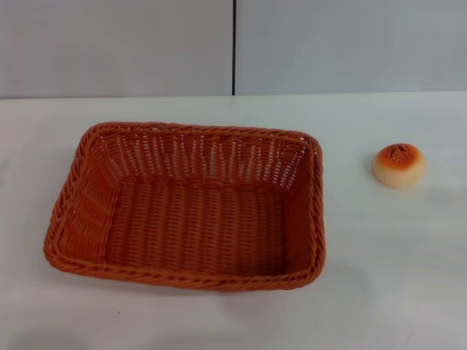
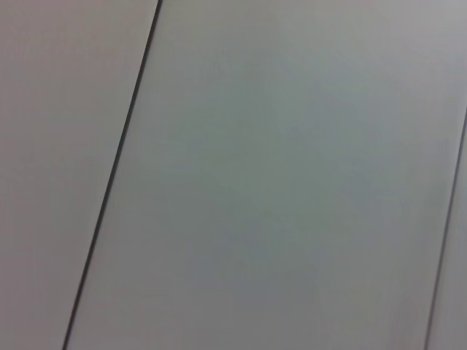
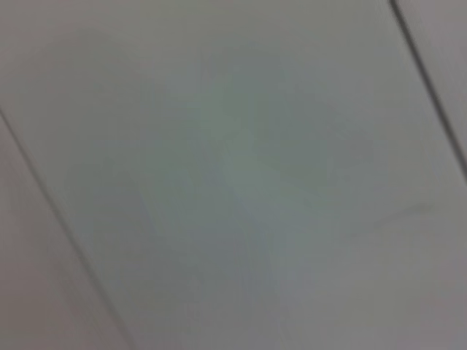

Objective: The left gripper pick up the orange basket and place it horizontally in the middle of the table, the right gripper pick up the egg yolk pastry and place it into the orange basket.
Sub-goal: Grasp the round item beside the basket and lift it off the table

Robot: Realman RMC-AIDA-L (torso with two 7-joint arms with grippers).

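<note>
In the head view we see the orange basket [image 1: 186, 208] sitting upright and empty on the table [image 1: 387, 277], filling the centre-left of the frame with its long side running across the picture, slightly skewed. The egg yolk pastry [image 1: 399, 165] rests on its pale underside in the right of the frame, well apart from the basket's right rim. Neither gripper shows in any view; both wrist cameras give us only plain grey panels with dark seams, so we take both arms to be parked away from the work, and we cannot tell how either set of fingers stands. We judge that the pastry has not been grasped yet, so picking it up comes first. That calls for bringing the right gripper down to the pastry.
</note>
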